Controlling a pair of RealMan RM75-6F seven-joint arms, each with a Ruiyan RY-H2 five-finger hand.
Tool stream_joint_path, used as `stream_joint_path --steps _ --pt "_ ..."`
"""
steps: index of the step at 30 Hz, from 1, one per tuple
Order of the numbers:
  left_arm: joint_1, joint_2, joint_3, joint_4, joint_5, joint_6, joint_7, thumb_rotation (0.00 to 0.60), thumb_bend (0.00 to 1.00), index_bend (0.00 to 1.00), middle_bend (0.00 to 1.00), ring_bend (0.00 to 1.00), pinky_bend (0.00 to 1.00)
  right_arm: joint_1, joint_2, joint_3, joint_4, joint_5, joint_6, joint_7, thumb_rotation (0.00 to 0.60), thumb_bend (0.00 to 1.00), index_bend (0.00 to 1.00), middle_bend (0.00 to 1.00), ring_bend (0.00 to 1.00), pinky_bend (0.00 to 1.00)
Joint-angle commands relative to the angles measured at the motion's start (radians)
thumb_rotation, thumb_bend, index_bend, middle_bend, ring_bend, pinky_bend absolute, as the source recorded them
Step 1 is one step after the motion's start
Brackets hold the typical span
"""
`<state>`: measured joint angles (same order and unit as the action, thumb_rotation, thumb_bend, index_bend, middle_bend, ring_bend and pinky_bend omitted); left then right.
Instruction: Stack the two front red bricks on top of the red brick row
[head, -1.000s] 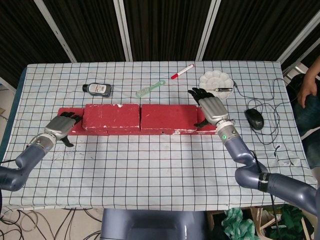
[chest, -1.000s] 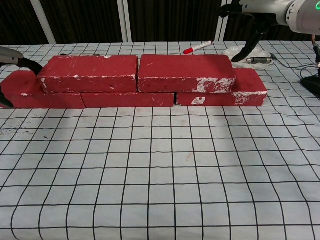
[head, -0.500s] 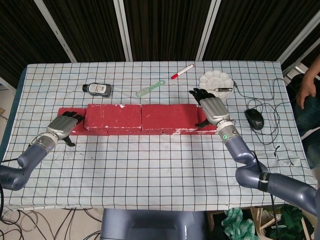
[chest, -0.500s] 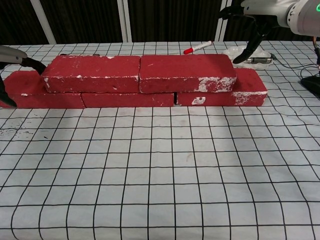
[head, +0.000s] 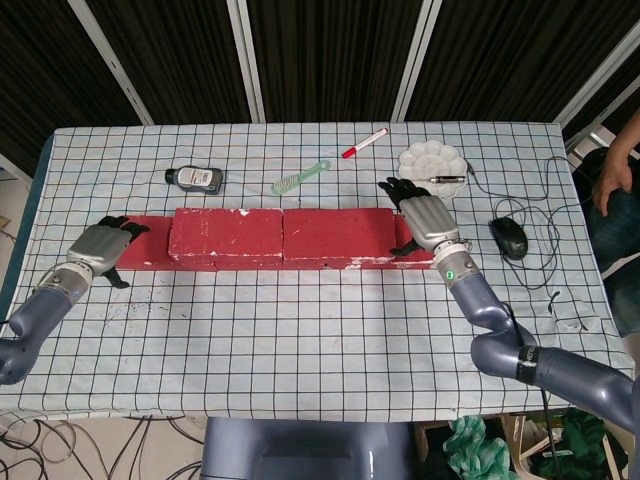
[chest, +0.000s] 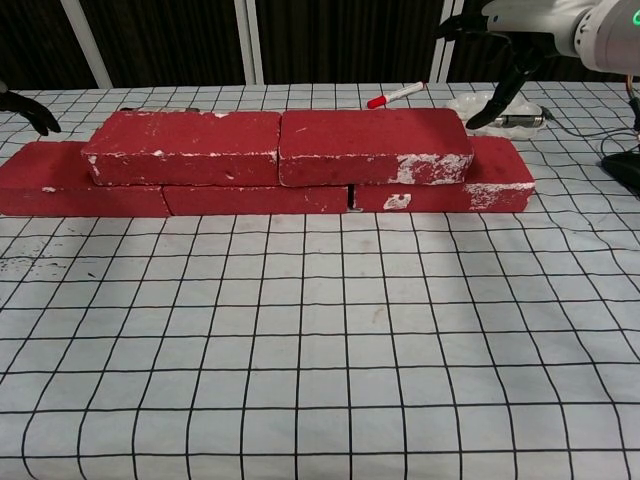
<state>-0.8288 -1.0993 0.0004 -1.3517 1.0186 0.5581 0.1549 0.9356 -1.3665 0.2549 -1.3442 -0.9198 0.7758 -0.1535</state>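
Note:
Two red bricks, the left one (head: 225, 235) (chest: 180, 147) and the right one (head: 335, 233) (chest: 375, 145), lie end to end on top of the red brick row (head: 140, 255) (chest: 260, 198). The row's ends stick out on both sides. My left hand (head: 95, 247) hangs just off the row's left end, open and holding nothing; the chest view shows only its dark fingertips (chest: 25, 108). My right hand (head: 425, 215) (chest: 510, 25) hovers above the row's right end, fingers spread, touching no brick.
Behind the bricks lie a dark bottle (head: 195, 178), a green brush (head: 300, 178), a red marker (head: 365, 143) and a white palette (head: 432, 160). A black mouse (head: 510, 238) with cables sits to the right. A person's arm (head: 615, 170) shows at the right edge.
My left hand has drawn back to the left, away from the row's left end. The upper left brick has shifted slightly right against its neighbour. The right hand has barely moved.

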Motion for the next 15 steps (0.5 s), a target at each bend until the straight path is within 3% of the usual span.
stream_joint_path --steps 1,8,15 --pt "0.015 0.041 0.022 -0.033 -0.015 0.038 0.049 0.600 0.01 0.14 0.12 0.00 0.06 0.000 -0.002 0.000 0.002 0.001 -0.001 -0.001 0.600 0.00 0.00 0.00 0.00 0.14" --pt "0.033 0.083 0.097 -0.082 -0.083 0.121 0.248 0.600 0.01 0.14 0.12 0.00 0.06 -0.003 -0.009 -0.003 0.014 0.001 -0.003 0.001 0.600 0.00 0.00 0.01 0.00 0.14" --pt "0.050 0.052 0.143 -0.101 -0.204 0.228 0.434 0.600 0.01 0.12 0.12 0.00 0.06 -0.012 -0.014 -0.004 0.031 -0.005 -0.004 0.014 0.600 0.00 0.00 0.00 0.00 0.14"
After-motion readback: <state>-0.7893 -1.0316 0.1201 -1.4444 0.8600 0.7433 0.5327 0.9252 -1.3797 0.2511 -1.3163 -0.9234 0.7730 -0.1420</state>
